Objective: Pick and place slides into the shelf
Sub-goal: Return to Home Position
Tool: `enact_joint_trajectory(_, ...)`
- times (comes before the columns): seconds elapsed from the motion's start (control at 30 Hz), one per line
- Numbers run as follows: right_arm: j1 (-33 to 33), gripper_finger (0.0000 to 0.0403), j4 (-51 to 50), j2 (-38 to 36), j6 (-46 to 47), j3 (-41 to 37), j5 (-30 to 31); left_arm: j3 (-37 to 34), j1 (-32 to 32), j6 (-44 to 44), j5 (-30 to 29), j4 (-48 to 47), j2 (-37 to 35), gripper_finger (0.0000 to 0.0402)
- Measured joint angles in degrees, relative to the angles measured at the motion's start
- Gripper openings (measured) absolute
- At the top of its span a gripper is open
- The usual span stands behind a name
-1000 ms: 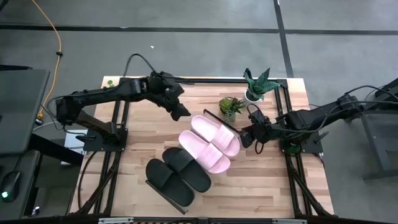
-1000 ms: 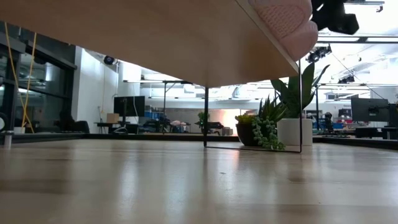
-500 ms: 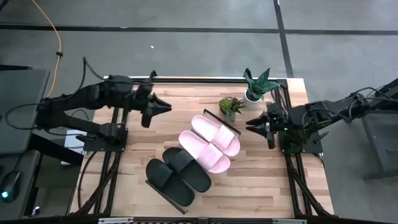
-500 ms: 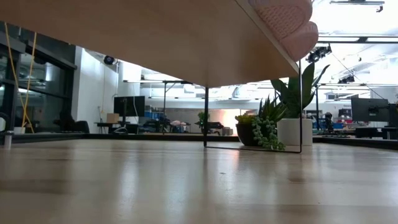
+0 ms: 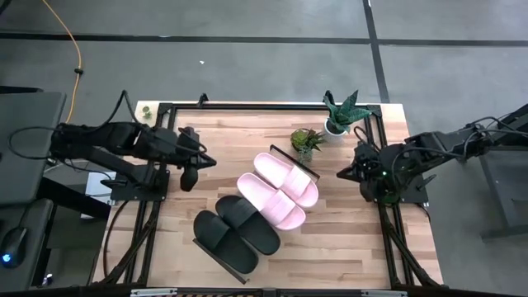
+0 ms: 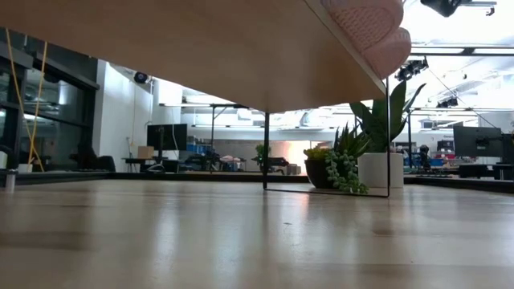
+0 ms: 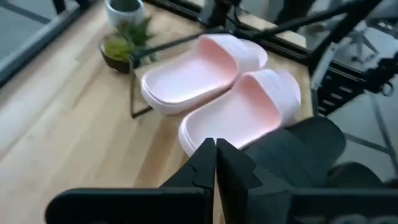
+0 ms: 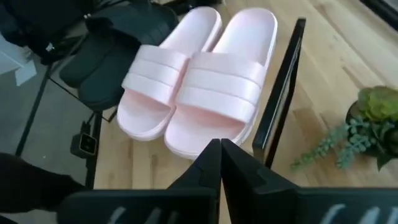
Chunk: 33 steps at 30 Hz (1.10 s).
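Observation:
Two pink slides (image 5: 279, 188) and two black slides (image 5: 236, 229) lie side by side, soles down, on the light-wood shelf (image 5: 294, 162), which stands slantwise on the table's middle. My left gripper (image 5: 206, 161) hangs shut near the table's left edge, pointing at the slides (image 7: 205, 81) from a distance. My right gripper (image 5: 341, 173) is shut too, by the right edge, looking over the pink pair (image 8: 199, 87). Neither holds anything. In the low view the shelf's underside (image 6: 201, 48) and a pink toe (image 6: 365, 24) show.
Two potted plants (image 5: 307, 142) (image 5: 340, 114) stand at the far right of the table, close to the shelf's far end. The shelf's black frame bar (image 8: 280, 93) runs beside the pink slides. Bare tabletop (image 5: 198, 194) lies between my left gripper and the shelf.
My left gripper has drawn back from the shelf's far end toward the table's left edge and risen, its wrist rolling. My right gripper has pulled away from the pink slides toward the right edge and up, also rolling. The slides have stayed in place.

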Motion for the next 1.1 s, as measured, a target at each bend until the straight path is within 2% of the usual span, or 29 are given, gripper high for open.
enact_joint_trajectory(0.13,-0.19,0.0001,0.26,-1.58,-3.80,0.00,1.48,0.00,-3.33,-0.65,-9.71,3.24,-2.12,0.0002)
enact_joint_trajectory(0.23,-1.41,0.0000,0.29,-4.31,-6.62,0.00,2.80,0.00,-5.17,2.20,-17.35,7.92,-4.75,0.0002)
enact_joint_trajectory(0.37,-3.99,0.0000,0.40,-10.06,-8.56,0.00,2.47,-1.45,-5.51,5.48,-19.91,11.51,-8.37,0.0001)
enact_joint_trajectory(0.47,-5.42,0.0000,0.30,-14.35,-7.84,0.00,2.51,-7.66,-5.48,6.42,-20.04,19.69,-11.89,0.0000)
enact_joint_trajectory(0.63,-6.16,0.0000,0.24,-18.83,-6.46,0.00,2.86,-23.54,-5.46,7.94,-18.43,38.94,-16.71,0.0000)
enact_joint_trajectory(0.87,-6.14,0.0000,-3.00,-19.49,-3.87,0.00,4.05,-37.58,-4.97,7.51,-16.85,53.55,-20.48,0.0000)
enact_joint_trajectory(0.97,-6.14,0.0000,-4.27,-19.49,-2.53,0.00,5.23,-42.14,-1.13,7.15,-13.22,57.95,-22.17,0.0000)
enact_joint_trajectory(1.1,-6.14,0.0000,-4.10,-19.49,-1.85,0.00,5.81,-46.85,6.89,4.23,-4.82,63.86,-24.56,0.0000)
